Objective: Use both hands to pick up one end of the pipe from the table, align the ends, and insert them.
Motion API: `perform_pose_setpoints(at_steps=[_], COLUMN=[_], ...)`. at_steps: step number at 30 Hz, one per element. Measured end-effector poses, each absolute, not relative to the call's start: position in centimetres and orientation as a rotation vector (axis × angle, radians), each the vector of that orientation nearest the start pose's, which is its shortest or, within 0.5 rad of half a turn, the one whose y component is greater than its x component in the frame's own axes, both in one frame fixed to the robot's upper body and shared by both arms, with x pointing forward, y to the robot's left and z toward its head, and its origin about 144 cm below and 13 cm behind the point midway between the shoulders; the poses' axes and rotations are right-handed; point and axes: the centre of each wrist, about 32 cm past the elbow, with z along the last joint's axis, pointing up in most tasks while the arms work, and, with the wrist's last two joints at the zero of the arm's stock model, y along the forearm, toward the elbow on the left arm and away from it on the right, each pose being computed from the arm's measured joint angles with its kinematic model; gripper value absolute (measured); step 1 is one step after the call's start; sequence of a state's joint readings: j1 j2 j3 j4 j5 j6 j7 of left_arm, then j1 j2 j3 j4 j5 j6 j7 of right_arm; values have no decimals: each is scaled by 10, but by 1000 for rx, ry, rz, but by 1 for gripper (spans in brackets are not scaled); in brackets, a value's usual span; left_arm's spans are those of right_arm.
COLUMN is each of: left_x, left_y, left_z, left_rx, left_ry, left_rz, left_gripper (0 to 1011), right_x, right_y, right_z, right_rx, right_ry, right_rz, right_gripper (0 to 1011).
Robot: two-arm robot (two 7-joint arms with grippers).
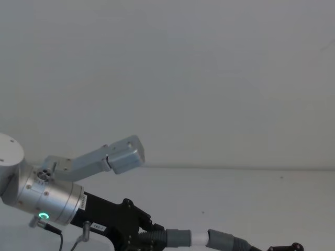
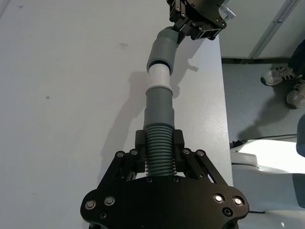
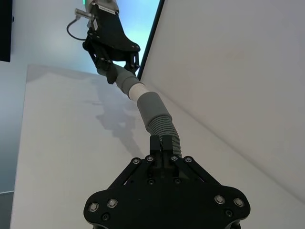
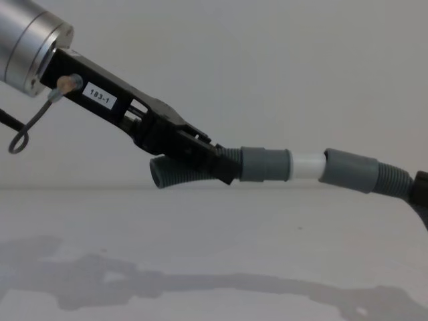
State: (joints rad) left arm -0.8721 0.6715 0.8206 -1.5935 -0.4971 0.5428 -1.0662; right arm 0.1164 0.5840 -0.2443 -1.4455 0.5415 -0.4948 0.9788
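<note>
pipe halves hang above the worktop (image 4: 214,267), my left pincer (image 4: 224,167) clamping one ribbed piece (image 4: 264,164), my right pincer (image 3: 161,145) clamping the other (image 4: 354,172). white stub (image 4: 307,165) meets the cuff mouth, axes nearly in line; i judge it partly seated.

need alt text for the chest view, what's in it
Two dark-grey ribbed pipe pieces meet in mid-air above the white table, the white stub of the left piece entering the grey cuff of the right piece. The left gripper, labelled 183-1, reaches in from the upper left, shut on its piece.
</note>
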Motion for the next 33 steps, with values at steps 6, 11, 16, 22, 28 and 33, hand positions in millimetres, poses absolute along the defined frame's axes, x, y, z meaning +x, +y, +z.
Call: perform_pose_setpoints(at_steps=[6, 11, 16, 22, 28, 33], left_x=[570, 572, 575, 579, 582, 584], left_y=[222, 221, 219, 217, 217, 216], left_z=[1366, 1367, 1367, 1367, 1367, 1367], left_rx=[579, 580, 579, 575, 572, 570], left_ry=[-26, -28, -30, -34, -32, -27], left_rz=[54, 46, 35, 14, -4, -23], left_gripper=[294, 294, 294, 294, 294, 294], right_x=[481, 482, 482, 482, 482, 482], right_y=[-349, -350, -350, -350, -350, -351], right_z=[1158, 1157, 1157, 1156, 1156, 1156], right_rx=[92, 98, 103, 110, 111, 110], right_ry=[-385, -397, -407, -418, -423, -428], right_rz=[-419, -404, -387, -365, -352, -343], right_gripper=[16, 15, 15, 15, 16, 16])
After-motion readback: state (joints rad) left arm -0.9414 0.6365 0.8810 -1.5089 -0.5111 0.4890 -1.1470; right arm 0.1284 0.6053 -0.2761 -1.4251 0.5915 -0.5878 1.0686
